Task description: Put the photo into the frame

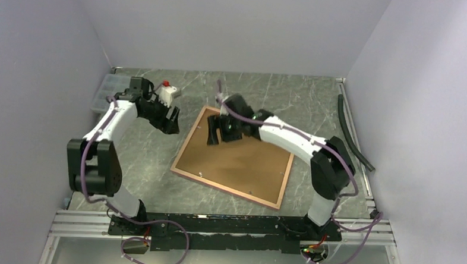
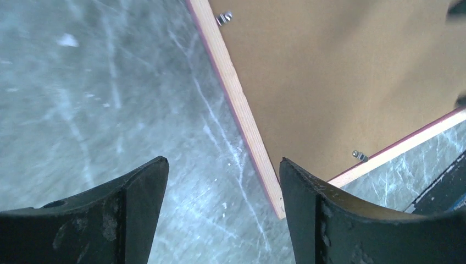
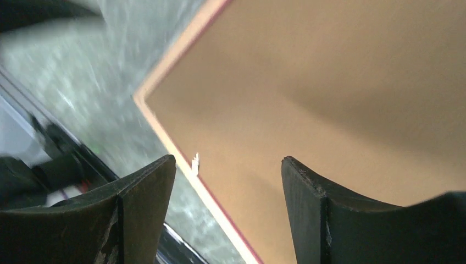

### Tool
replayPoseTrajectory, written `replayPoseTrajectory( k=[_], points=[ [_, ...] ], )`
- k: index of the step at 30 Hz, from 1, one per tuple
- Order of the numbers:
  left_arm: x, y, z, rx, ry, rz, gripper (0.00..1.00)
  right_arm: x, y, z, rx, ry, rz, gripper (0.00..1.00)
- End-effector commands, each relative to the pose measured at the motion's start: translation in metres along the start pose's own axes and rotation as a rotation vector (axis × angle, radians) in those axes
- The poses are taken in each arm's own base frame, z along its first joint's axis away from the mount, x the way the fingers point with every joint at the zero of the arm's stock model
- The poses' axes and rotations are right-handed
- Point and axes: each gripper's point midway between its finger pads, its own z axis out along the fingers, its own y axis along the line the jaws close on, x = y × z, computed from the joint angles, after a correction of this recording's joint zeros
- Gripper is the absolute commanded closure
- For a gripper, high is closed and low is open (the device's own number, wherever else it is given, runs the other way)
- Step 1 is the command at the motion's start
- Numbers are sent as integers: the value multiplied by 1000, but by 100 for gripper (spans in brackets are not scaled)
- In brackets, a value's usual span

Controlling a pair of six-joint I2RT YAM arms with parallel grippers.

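Tan wood-back frame (image 2: pixel 240 110) lies face-down, flat on marbled tabletop (image 1: pixel 152 158), w/ brown backing board (image 1: pixel 236 162) in it. R hand (image 3: pixel 228 162) sits above frame's far end, fingers spread, gripping nothing. L hand (image 2: pixel 220 165) is just off frame's rail, one corner below its gap. Fingers spread wide, holding nothing.

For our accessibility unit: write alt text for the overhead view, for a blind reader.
A picture frame lies back-up on a grey marbled table, a brown backing board filling it. The right gripper hovers open near its far corner; the left gripper, open, hangs left of it.
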Motion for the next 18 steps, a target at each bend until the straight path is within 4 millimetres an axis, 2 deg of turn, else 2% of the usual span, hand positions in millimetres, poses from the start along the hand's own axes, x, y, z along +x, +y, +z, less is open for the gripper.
replayPoseTrajectory(
  k=[1, 5, 8, 11, 14, 18],
  points=[
    [-33, 0, -52, -115, -105, 36, 20, 76, -5, -7, 114, 83, -263, 27],
    [-40, 10, -86, -231, -153, 20, 18, 111, 9, -9, 119, 90, -386, 33],
    [-54, 26, -121, -395, -273, -33, 17, 129, 11, -6, 153, 98, -454, 37],
    [-65, 26, -147, -477, -360, -36, 6, 147, 12, 0, 187, 115, -519, 40],
    [-64, 13, -149, -421, -338, -54, 5, 162, 9, 3, 211, 130, -555, 43],
    [-60, 0, -146, -355, -309, -34, 5, 173, 9, 4, 225, 121, -591, 45]
  ],
)
